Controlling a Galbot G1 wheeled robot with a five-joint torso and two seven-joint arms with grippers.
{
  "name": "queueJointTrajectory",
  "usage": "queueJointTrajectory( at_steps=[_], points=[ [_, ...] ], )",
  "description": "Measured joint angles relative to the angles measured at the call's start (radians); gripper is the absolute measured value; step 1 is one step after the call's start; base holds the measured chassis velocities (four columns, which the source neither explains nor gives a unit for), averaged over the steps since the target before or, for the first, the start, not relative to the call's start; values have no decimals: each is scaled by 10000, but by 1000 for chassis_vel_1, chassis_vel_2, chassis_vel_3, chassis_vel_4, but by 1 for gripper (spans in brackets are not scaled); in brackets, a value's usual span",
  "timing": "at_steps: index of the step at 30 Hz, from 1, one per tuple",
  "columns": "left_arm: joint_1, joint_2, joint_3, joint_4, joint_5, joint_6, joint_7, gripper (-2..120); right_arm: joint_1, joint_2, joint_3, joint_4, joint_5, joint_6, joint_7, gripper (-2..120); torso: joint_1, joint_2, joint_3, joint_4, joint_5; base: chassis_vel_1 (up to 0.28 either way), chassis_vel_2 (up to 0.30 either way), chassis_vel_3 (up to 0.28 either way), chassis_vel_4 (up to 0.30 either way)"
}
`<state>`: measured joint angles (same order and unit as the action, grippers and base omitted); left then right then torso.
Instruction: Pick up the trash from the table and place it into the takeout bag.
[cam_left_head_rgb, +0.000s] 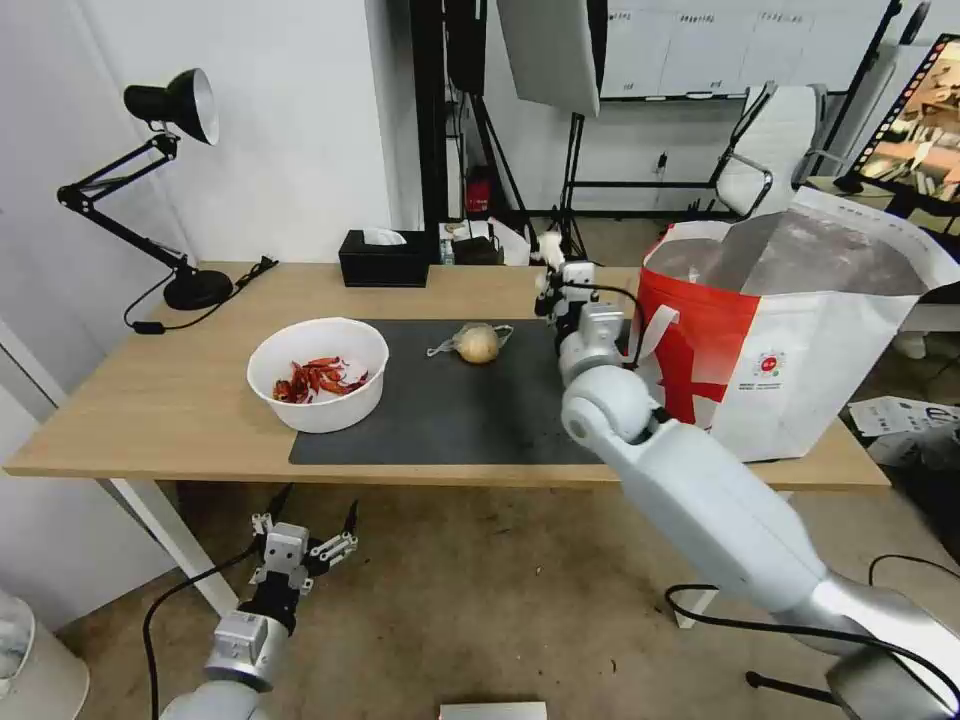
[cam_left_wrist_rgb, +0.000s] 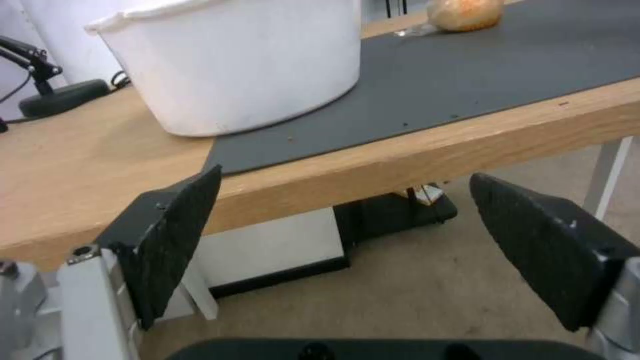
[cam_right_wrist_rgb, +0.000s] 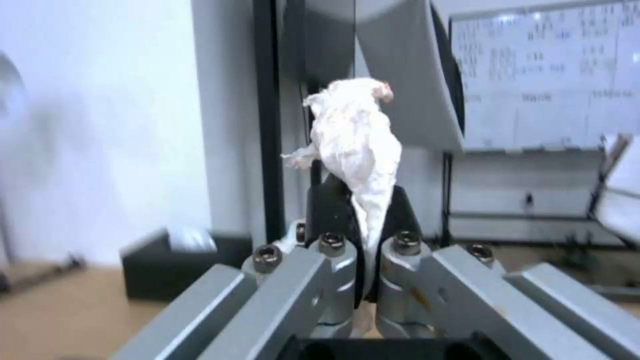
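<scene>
Right now the crumpled white tissue (cam_right_wrist_rgb: 357, 145) is pinched in my right end effector (cam_right_wrist_rgb: 360, 220), lifted above the bench (cam_left_head_rgb: 150, 400) beside the takeout bag (cam_left_head_rgb: 800, 380) but not over its opening yet. By my judgement this piece is mid-transfer. Left on the dark grey mat (cam_left_head_rgb: 440, 420) are the white bowl of red chili shells (cam_left_head_rgb: 318, 373) and the small clear bag with a yellowish lump (cam_left_head_rgb: 477, 343). My left end effector (cam_left_head_rgb: 300, 535) hangs wide and empty below the bench's front edge.

takeout bag (cam_left_head_rgb: 800, 340) mouth open, mat (cam_left_head_rgb: 440, 420) centre free
</scene>
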<state>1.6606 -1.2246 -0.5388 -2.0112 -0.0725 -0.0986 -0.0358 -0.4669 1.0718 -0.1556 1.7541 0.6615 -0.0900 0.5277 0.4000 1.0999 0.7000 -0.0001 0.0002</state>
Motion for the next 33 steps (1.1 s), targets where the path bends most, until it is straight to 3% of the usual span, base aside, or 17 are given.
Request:
queueJointTrajectory(
  at_steps=[4,7,8,12,17,22,33],
  points=[
    [15,2,-12,-25,13,-1,-6,100,100,-457,439,593,161,-91,52,0,0,0,0,2,1,0,0,0,0],
    [39,-13,-10,-40,43,-1,-9,100,303,-1093,842,1001,189,-1246,914,0,0,0,0,1,1,0,0,0,0],
    [39,-13,-10,-40,43,-1,-9,100,303,-1093,842,1001,189,-1246,914,0,0,0,0,1,1,0,0,0,0],
    [101,-35,6,-145,208,-3,-41,100,413,-1837,1381,1313,1083,-2832,2382,0,-1,1,0,0,0,0,0,0,0],
    [149,-19,31,-311,256,-14,56,100,274,-2442,1946,1365,2376,-3927,3310,0,-1,1,0,-1,2,0,0,0,0],
    [148,-6,46,-351,255,-46,156,100,-23,-2730,2184,1511,3091,-4290,3546,0,-1,1,0,0,0,0,0,0,0],
    [194,40,-1,-453,221,-81,534,100,-568,-3029,2663,1583,3551,-4177,3503,37,-1,1,0,1,-1,0,0,0,0]
  ],
)
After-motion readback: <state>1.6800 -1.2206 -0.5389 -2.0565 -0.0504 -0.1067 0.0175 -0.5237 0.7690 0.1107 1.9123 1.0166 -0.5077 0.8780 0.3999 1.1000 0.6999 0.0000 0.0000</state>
